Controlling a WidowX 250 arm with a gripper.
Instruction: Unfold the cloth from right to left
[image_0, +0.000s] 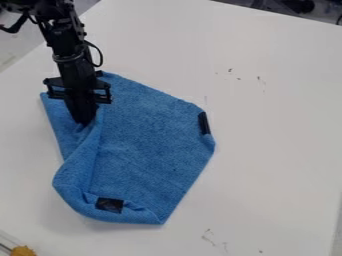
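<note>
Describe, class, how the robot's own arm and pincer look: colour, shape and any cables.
The arm is black and built of slim, jointed segments. A thin black cable makes a loop at its side. The pincer is also black, with a wider, crossbar-like frame above a narrow lower end.

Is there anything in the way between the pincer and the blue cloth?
No, nothing that I can see. The pincer reaches right down to the blue cloth, beside a fold toward the left of the picture.
</note>
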